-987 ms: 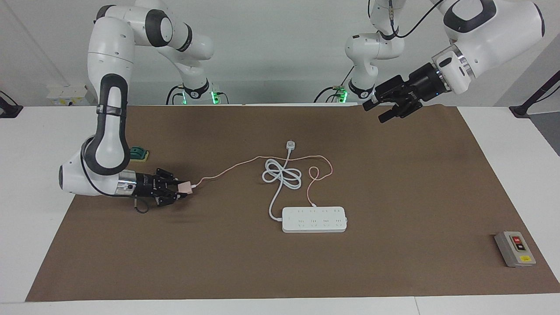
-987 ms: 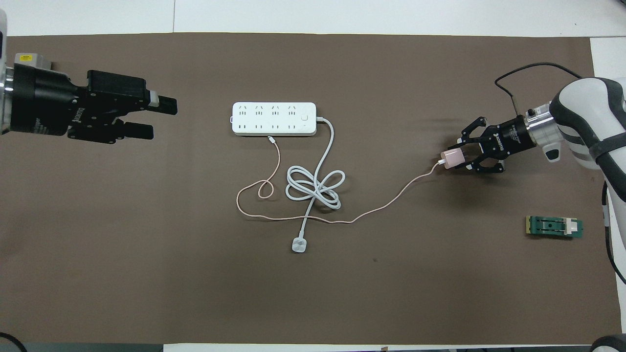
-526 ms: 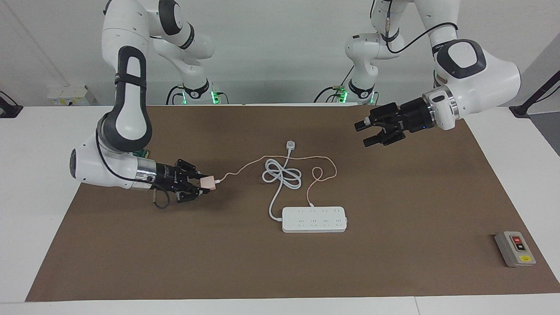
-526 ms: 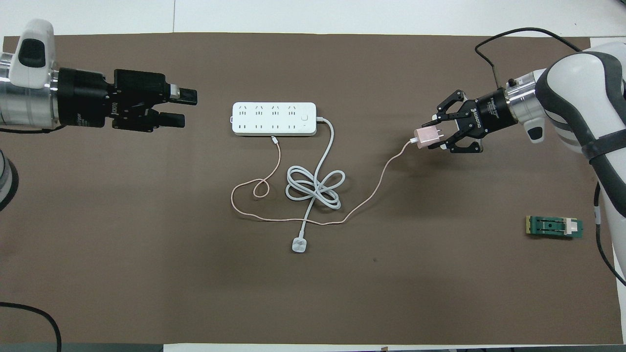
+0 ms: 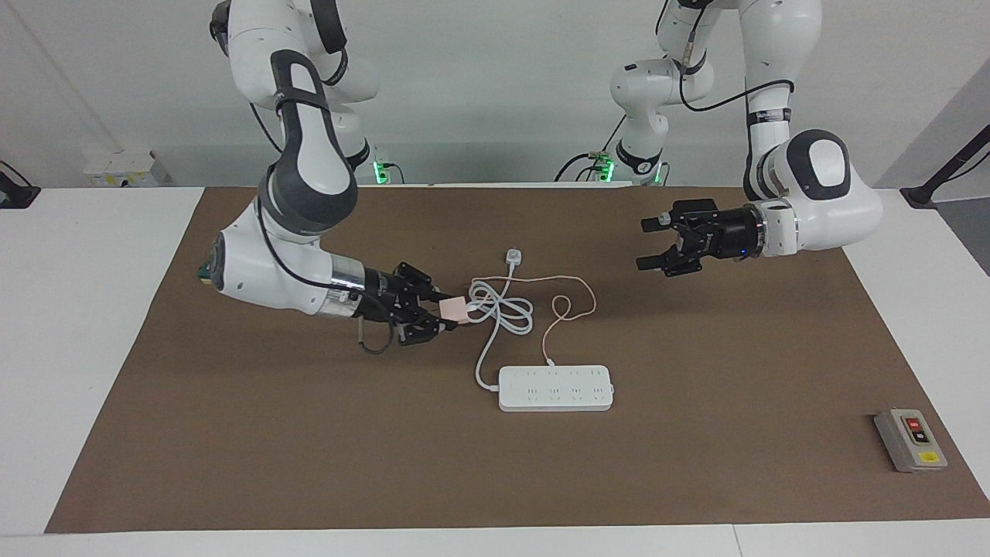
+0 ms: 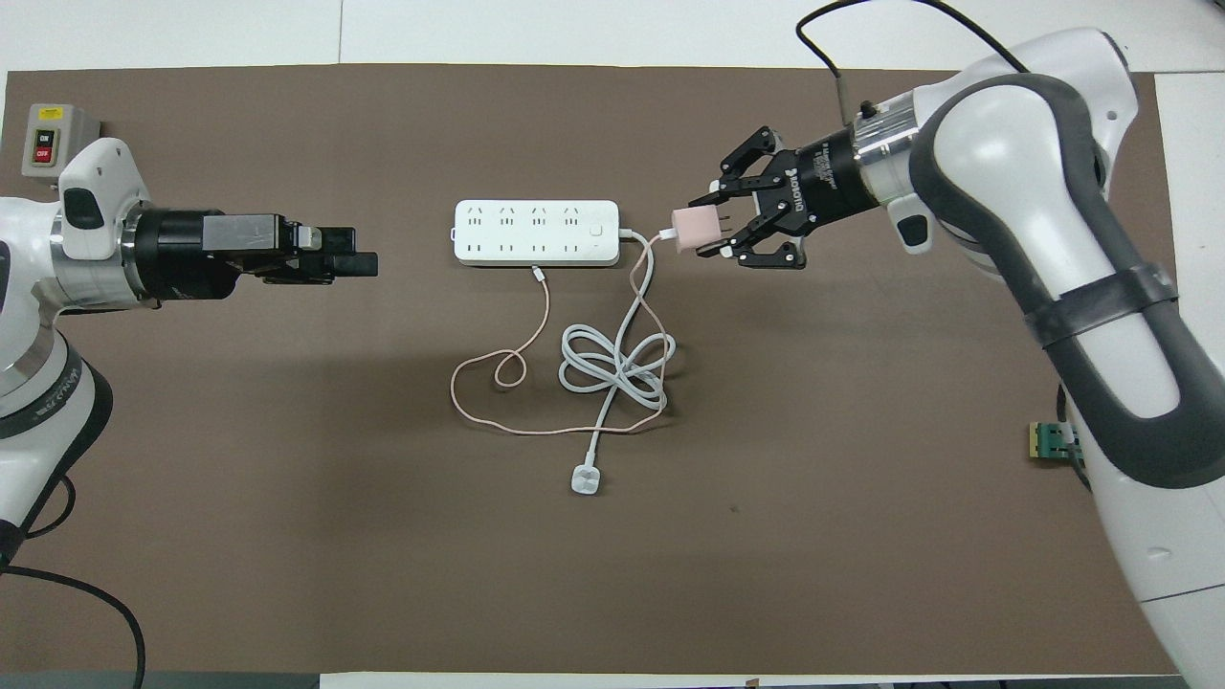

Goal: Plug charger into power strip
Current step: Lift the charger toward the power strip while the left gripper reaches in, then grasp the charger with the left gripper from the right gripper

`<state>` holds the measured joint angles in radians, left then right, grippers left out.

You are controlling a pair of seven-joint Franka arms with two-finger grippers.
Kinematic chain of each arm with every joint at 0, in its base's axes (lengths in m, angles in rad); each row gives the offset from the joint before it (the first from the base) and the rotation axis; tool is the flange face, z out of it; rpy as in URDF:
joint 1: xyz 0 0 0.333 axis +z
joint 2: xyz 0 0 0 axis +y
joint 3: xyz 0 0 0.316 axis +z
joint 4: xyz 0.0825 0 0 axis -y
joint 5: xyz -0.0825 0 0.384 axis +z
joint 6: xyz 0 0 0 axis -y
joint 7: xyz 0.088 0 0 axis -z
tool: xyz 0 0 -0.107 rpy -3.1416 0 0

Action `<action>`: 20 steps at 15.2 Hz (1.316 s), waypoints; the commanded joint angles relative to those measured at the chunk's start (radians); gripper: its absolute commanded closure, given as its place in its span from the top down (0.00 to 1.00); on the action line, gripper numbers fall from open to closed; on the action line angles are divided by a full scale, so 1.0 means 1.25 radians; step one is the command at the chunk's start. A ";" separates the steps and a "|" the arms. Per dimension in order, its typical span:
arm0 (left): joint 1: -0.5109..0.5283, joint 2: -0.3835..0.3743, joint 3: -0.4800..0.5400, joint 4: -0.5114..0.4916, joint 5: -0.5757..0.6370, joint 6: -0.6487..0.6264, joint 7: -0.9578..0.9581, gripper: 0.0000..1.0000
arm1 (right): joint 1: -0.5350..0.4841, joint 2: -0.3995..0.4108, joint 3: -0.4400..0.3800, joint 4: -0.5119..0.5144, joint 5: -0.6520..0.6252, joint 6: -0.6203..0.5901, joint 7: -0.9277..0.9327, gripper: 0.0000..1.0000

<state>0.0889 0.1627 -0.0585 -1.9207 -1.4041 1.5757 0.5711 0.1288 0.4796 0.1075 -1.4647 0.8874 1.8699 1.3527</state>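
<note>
The power strip (image 5: 555, 388) (image 6: 536, 232) lies flat in the middle of the brown mat, its thick white cord (image 5: 499, 309) (image 6: 612, 368) coiled nearer to the robots. My right gripper (image 5: 441, 311) (image 6: 713, 230) is shut on the pale pink charger (image 5: 453, 308) (image 6: 696, 230) and holds it in the air, near the strip's end toward the right arm. The charger's thin pink cable (image 5: 572, 302) (image 6: 498, 368) trails over the mat. My left gripper (image 5: 648, 244) (image 6: 359, 258) is open and empty in the air, off the strip's other end.
The cord's white round-ended plug (image 5: 512, 256) (image 6: 585, 479) lies nearer to the robots than the coil. A grey box with a red switch and a yellow label (image 5: 910, 440) (image 6: 50, 144) sits at the left arm's end. A small green part (image 6: 1048, 442) lies at the right arm's end, partly hidden by the arm.
My right gripper has carried the charger toward the middle, up to the power strip's end, dragging the pink cable. My left gripper has come lower and closer to the strip.
</note>
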 commanded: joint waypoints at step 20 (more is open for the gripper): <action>-0.075 0.099 -0.001 -0.023 -0.200 0.099 0.143 1.00 | 0.219 0.011 -0.001 0.048 0.041 0.215 0.184 0.00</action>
<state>-0.0068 0.2907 -0.0624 -1.9291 -1.6461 1.6847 0.7224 0.3937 0.4809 0.1082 -1.4267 0.9180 2.1150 1.5687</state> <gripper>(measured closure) 0.000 0.533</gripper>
